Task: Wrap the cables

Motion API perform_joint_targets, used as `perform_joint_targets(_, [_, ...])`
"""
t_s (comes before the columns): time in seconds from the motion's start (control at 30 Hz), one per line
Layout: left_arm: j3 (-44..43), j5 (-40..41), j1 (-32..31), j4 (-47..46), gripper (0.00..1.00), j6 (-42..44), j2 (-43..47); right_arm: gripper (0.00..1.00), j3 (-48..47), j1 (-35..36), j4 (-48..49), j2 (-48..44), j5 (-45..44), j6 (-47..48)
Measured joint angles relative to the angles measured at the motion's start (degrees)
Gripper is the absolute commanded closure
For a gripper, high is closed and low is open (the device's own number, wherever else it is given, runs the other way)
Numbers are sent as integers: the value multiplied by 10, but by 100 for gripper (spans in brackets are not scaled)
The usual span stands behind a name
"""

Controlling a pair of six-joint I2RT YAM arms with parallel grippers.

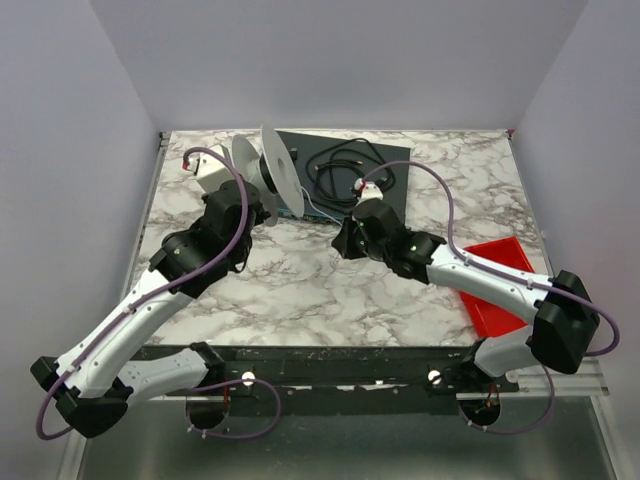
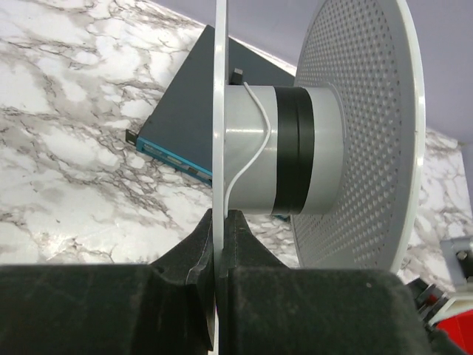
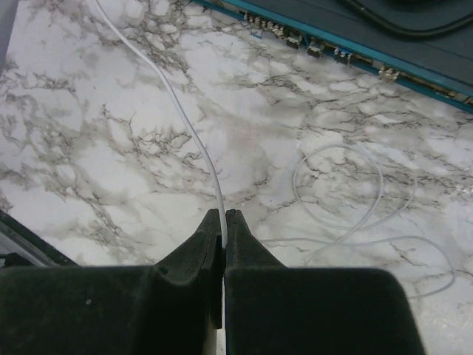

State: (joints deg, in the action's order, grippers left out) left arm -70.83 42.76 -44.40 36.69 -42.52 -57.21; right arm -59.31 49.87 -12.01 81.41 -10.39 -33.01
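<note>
**Spool held up on the left, wire pinched on the right**

The marble table carries a flat dark box with a teal edge at the far middle and a red tray at the near right. A coiled black cable lies on the box and is not part of the job.

The grey spool is held off the table at the far left. Its flanges stand upright and its axis runs roughly left to right. The left tool is closed hard on the rim of the nearer flange.

The right tool sits right of the spool and nearer, its jaws closed on the thin white wire. From that pinch the wire runs far and left toward the spool, where a single strand crosses the grey hub. Slack loops lie on the table to the right.

Winding has barely begun, I judge. The right arm is the one placed to feed wire across the hub.
</note>
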Motion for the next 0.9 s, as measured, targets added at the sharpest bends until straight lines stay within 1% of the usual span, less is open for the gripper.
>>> perform_joint_targets(0.23, [-12,-26,48,-32,100,-31,-27,99,7,43,6,3,0,-14])
perform_joint_targets(0.5, [-9,-44,92,-68,100,-19,-64,99,-9,85,-21,4,-8,-12])
perform_joint_targets(0.67, [-8,-47,98,-102,100,15,-88,99,-70,110,-78,4,-29,12])
perform_joint_targets(0.8, [-3,-54,98,-130,100,52,-109,99,-131,120,-125,4,-68,40])
perform_joint_targets(0.9, [8,-64,96,-139,100,76,-112,99,-182,120,-159,4,-114,71])
